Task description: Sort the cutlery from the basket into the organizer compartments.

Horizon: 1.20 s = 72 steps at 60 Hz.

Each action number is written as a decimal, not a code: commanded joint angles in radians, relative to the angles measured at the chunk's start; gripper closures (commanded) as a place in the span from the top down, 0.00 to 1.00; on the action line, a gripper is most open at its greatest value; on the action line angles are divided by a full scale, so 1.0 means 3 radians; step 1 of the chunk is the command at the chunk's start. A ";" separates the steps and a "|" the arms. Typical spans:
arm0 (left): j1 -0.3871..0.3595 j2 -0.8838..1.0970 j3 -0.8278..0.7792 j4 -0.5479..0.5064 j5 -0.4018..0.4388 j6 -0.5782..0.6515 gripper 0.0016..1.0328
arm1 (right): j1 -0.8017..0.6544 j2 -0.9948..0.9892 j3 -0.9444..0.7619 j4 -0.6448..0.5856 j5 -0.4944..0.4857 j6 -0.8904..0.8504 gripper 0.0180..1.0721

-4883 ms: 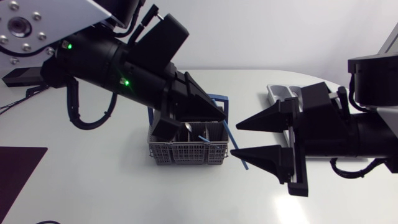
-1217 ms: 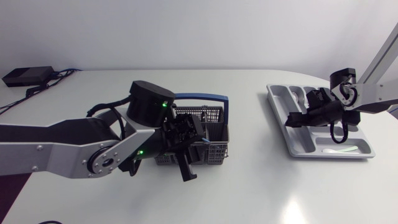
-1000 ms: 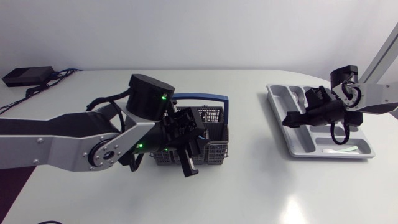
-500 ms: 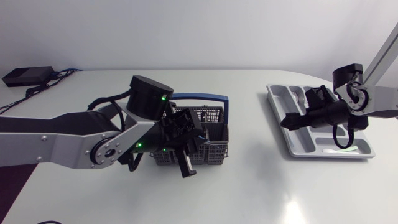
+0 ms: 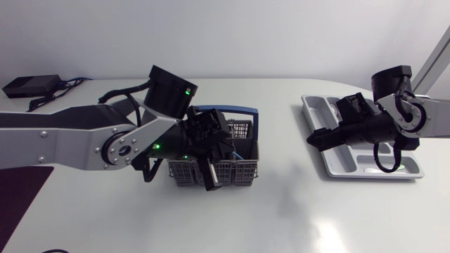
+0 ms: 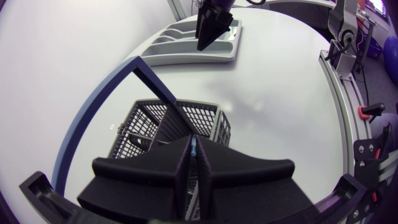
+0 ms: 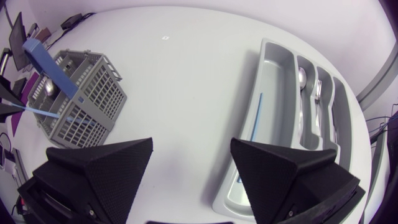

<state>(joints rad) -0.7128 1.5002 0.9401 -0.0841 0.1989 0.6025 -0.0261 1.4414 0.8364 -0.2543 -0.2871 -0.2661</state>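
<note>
— Where is the left gripper [image 6: 195,147]?
— Directly over the basket [image 5: 211,176], fingers pointing down into it. They are pressed together on a thin blue piece of cutlery [image 6: 193,140], whose tip shows between them. From the right wrist view the piece slants across the basket; whether its lower end is clear of the basket I cannot tell.
— And the basket's handle [image 5: 225,109]?
— Blue, standing upright, on the far side of the left gripper.
— The organizer [image 5: 337,166]?
— Well apart from the basket, on the right arm's side. In its long compartment nearest the basket lies a thin blue piece [image 7: 258,118]. A spoon [image 7: 301,78] sits in the next one out and a fork [image 7: 318,93] in the one after.
— The right gripper [image 7: 191,142]?
— Between the basket and the organizer, close to the organizer's edge that faces the basket. Its fingers are spread wide and hold nothing.
</note>
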 commanded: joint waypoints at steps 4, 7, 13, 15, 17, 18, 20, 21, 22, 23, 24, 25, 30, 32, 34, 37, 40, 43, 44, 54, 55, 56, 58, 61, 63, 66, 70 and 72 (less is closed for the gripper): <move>0.0060 -0.0148 0.0246 -0.0262 0.0042 -0.0019 0.03 | 0.0164 -0.0239 -0.0196 -0.0078 -0.0040 -0.0151 0.87; 0.0065 -0.0204 0.0302 -0.0359 0.0053 -0.0014 0.03 | 0.0215 -0.0341 -0.0231 -0.0078 -0.0091 -0.0192 0.87; 0.0080 -0.0296 0.0435 -0.0574 0.0063 -0.0009 0.03 | 0.0297 -0.0566 -0.0288 -0.0160 -0.0229 -0.0299 0.87; 0.0080 -0.0342 0.0507 -0.0681 0.0083 -0.0009 0.03 | 0.0343 -0.0668 -0.0308 -0.0201 -0.0306 -0.0350 0.87; 0.0085 -0.0378 0.0568 -0.0768 0.0089 -0.0014 0.03 | 0.0394 -0.0750 -0.0339 -0.0216 -0.0332 -0.0386 0.87; 0.0085 -0.0404 0.0609 -0.0824 0.0089 -0.0019 0.03 | 0.0445 -0.0816 -0.0359 -0.0226 -0.0337 -0.0402 0.87; 0.0080 -0.0445 0.0655 -0.0885 0.0089 -0.0025 0.03 | 0.0486 -0.0913 -0.0385 -0.0257 -0.0367 -0.0443 0.87; 0.0080 -0.0460 0.0691 -0.0921 0.0089 -0.0035 0.03 | 0.0532 -0.0980 -0.0400 -0.0257 -0.0403 -0.0458 0.87; 0.0080 -0.0470 0.0706 -0.0947 0.0089 -0.0035 0.03 | 0.0552 -0.1016 -0.0410 -0.0262 -0.0408 -0.0458 0.87; 0.0080 -0.0485 0.0727 -0.0977 0.0089 -0.0040 0.03 | 0.0583 -0.1067 -0.0421 -0.0262 -0.0408 -0.0458 0.87; 0.0080 -0.0496 0.0752 -0.1013 0.0089 -0.0040 0.03 | 0.0604 -0.1103 -0.0421 -0.0272 -0.0419 -0.0463 0.87; 0.0080 -0.0511 0.0788 -0.1064 0.0089 -0.0055 0.03 | 0.0624 -0.1144 -0.0421 -0.0298 -0.0444 -0.0468 0.87; 0.0075 -0.0557 0.0947 -0.1269 0.0089 -0.0096 0.03 | 0.0747 -0.1348 -0.0436 -0.0405 -0.0572 -0.0535 0.87; 0.0080 -0.0572 0.1018 -0.1361 0.0094 -0.0111 0.03 | 0.0829 -0.1435 -0.0441 -0.0451 -0.0618 -0.0570 0.87; 0.0080 -0.0588 0.1090 -0.1463 0.0099 -0.0132 0.03 | 0.0895 -0.1507 -0.0456 -0.0467 -0.0649 -0.0586 0.87; 0.0080 -0.0618 0.1172 -0.1576 0.0160 -0.0183 0.03 | 0.0967 -0.1594 -0.0461 -0.0477 -0.0664 -0.0586 0.87; 0.0106 -0.0644 0.1253 -0.1688 0.0211 -0.0234 0.03 | 0.1043 -0.1691 -0.0482 -0.0477 -0.0684 -0.0591 0.87; 0.0121 -0.0649 0.1330 -0.1796 0.0283 -0.0280 0.03 | 0.1135 -0.1778 -0.0502 -0.0477 -0.0684 -0.0586 0.87; 0.0131 -0.0654 0.1351 -0.1847 0.0324 -0.0301 0.03 | 0.1176 -0.1808 -0.0513 -0.0472 -0.0684 -0.0586 0.87; 0.0218 -0.0680 0.1422 -0.2061 0.0728 -0.0464 0.03 | 0.1493 -0.2013 -0.0569 -0.0385 -0.0684 -0.0529 0.86; 0.0223 -0.0680 0.1417 -0.2072 0.0753 -0.0469 0.03 | 0.1519 -0.2018 -0.0569 -0.0375 -0.0684 -0.0524 0.86; 0.0233 -0.0675 0.1412 -0.2082 0.0799 -0.0474 0.03 | 0.1529 -0.2018 -0.0574 -0.0364 -0.0684 -0.0519 0.86; 0.0239 -0.0654 0.1381 -0.2087 0.0891 -0.0505 0.03 | 0.1575 -0.2023 -0.0584 -0.0308 -0.0684 -0.0514 0.82; 0.0249 -0.0634 0.1356 -0.2082 0.0973 -0.0510 0.03 | 0.1611 -0.2013 -0.0589 -0.0277 -0.0684 -0.0504 0.78; 0.0254 -0.0583 0.1330 -0.2087 0.1080 -0.0526 0.03 | 0.1642 -0.2008 -0.0589 -0.0257 -0.0690 -0.0494 0.77; 0.0259 -0.0526 0.1315 -0.2082 0.1193 -0.0546 0.03 | 0.1698 -0.1982 -0.0584 -0.0252 -0.0695 -0.0489 0.73; 0.0259 -0.0439 0.1304 -0.2082 0.1295 -0.0556 0.03 | 0.1718 -0.1967 -0.0579 -0.0221 -0.0766 -0.0478 0.71; 0.0259 -0.0404 0.1299 -0.2082 0.1316 -0.0556 0.03 | 0.1718 -0.1946 -0.0579 -0.0216 -0.0787 -0.0478 0.69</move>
<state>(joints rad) -0.6430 1.3365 1.3399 -0.7021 0.5694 0.4629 0.4786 0.8413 0.6868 -0.3332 -0.5068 -0.4229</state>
